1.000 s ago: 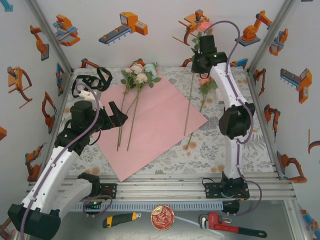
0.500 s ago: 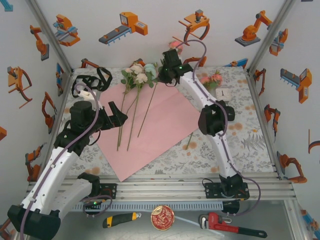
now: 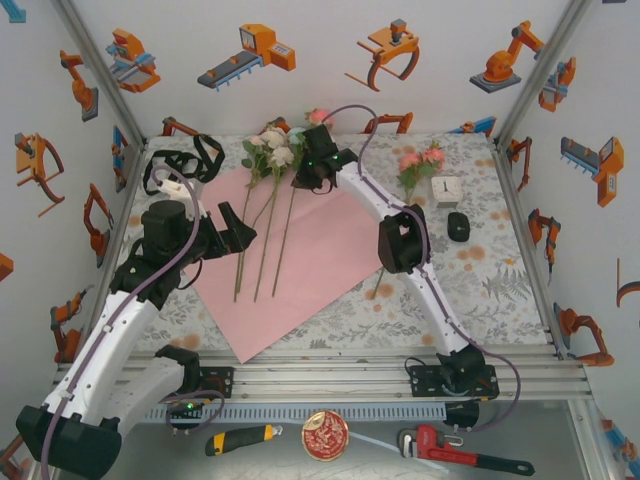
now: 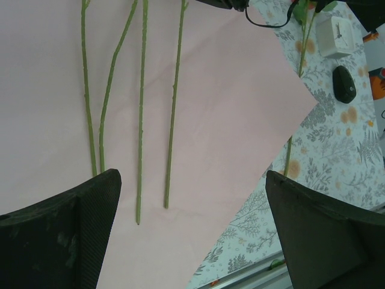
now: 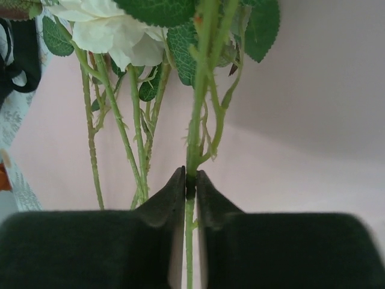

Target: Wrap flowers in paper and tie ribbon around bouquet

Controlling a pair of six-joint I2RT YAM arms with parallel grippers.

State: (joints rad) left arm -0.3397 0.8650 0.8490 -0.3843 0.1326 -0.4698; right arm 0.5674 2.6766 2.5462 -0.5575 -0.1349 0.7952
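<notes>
The paper (image 3: 320,250) lies flat, pink side up, in the middle of the table. Three flowers (image 3: 275,148) lie on it, blooms at the far edge, stems (image 4: 142,120) running toward me. My right gripper (image 3: 303,178) is shut on the stem (image 5: 198,120) of a pink-headed flower (image 3: 318,116), just below its leaves, right of the white bloom (image 5: 114,30). My left gripper (image 3: 238,226) hovers open over the paper's near left part (image 4: 210,90), stem ends between its fingers (image 4: 90,229). The black ribbon (image 3: 190,160) lies coiled at the back left.
More pink flowers (image 3: 420,160) lie on the tablecloth at the back right, one stem (image 3: 385,280) reaching the paper's right corner. A small white box (image 3: 447,190) and a black oval object (image 3: 457,226) sit to the right. Tools lie below the front rail (image 3: 330,385).
My right arm has swung from the back right to the left, carrying the pink flower down beside the bunch on the paper. The left arm has not moved.
</notes>
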